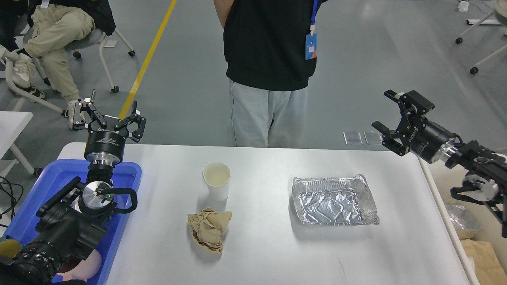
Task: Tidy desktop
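The desktop (pixel 269 249) is a wide white tabletop. On it stand a white paper cup (pixel 216 180), a crumpled brown paper ball (pixel 209 228) just in front of the cup, and an empty crinkled foil tray (pixel 334 200) to the right. My left gripper (pixel 106 118) is open and empty, raised above the table's back left corner. My right gripper (pixel 387 114) is open and empty, turned to point left, in the air above the table's back right corner.
A blue plastic tray (pixel 126 174) lies at the table's left end under my left arm, with a pink mug (pixel 85 266) mostly hidden. A person (pixel 269 59) stands close behind the table. A waste bag with foil and brown paper (pixel 465 225) sits right of the table.
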